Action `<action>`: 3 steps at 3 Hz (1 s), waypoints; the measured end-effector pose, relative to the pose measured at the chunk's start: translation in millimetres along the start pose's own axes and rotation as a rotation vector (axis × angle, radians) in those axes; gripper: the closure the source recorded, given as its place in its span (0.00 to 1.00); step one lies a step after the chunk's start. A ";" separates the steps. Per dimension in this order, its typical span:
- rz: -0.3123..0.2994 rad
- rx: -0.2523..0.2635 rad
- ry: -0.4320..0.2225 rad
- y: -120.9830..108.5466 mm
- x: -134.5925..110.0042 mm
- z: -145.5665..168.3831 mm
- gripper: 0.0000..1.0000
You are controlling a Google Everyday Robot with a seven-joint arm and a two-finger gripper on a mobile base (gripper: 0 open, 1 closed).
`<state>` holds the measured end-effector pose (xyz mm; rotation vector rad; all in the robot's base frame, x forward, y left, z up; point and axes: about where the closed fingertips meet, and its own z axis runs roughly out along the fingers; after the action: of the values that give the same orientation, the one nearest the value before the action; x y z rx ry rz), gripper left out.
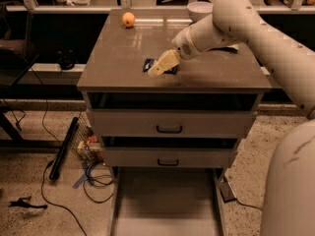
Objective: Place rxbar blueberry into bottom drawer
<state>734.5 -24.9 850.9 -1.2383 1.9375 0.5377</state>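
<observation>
The rxbar blueberry, a flat dark blue bar, lies on the cabinet top near its front middle. My gripper hangs right over the bar and covers most of it; only the bar's two ends show. The white arm reaches in from the right. The bottom drawer is pulled out at floor level, a wide grey-beige tray with a bare floor.
An orange sits at the back left of the top and a white bowl at the back. Two grey drawer fronts with dark handles are shut. Cables and a dark bar lie on the floor at left.
</observation>
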 end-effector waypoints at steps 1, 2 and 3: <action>0.017 -0.012 0.016 -3.9 3.6 21.8 0.00; 0.036 -0.007 0.027 -10.8 11.8 29.1 0.17; 0.053 0.001 0.028 -18.4 18.5 27.2 0.39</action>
<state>756.8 -24.9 820.5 -1.2025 1.9983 0.5492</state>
